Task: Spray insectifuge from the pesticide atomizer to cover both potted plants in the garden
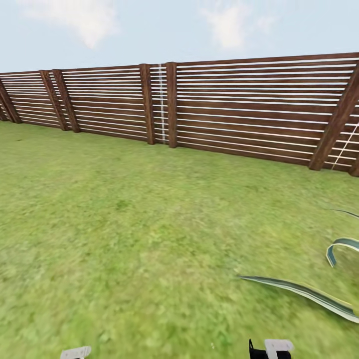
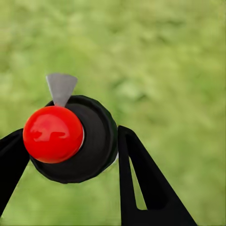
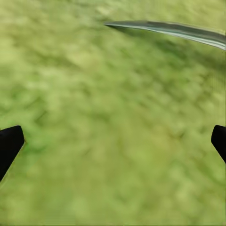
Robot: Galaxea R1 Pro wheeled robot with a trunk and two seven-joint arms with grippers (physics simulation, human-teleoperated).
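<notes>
Gripping the pesticide atomizer (image 2: 70, 141), the left gripper (image 2: 70, 162) has its two black fingers (image 2: 141, 183) closed against either side of the bottle's black body. The left wrist view looks down on the atomizer's glossy red cap with a small grey nozzle tip poking out beyond it, and blurred lawn (image 2: 169, 70) lies below. The right gripper (image 3: 113, 141) is spread wide and holds nothing; just the dark tips of its fingers (image 3: 9, 143) show at the two edges of the right wrist view, over bare grass, with one long striped leaf (image 3: 179, 30) crossing the ground farther out.

From the head camera, pale parts of both arms peek in at the lower edge, the right one (image 1: 276, 347) with a bit of black beside it. Just beyond it, striped blue-green leaves (image 1: 304, 293) arch in from the right side onto the grass of the garden (image 1: 129, 219). The lawn then runs open and flat, well away from the robot, up to a brown fence (image 1: 249, 104) of horizontal slats between dark posts, which spans the whole width. Above the fence sits a pale blue sky (image 1: 164, 30) with thin white cloud.
</notes>
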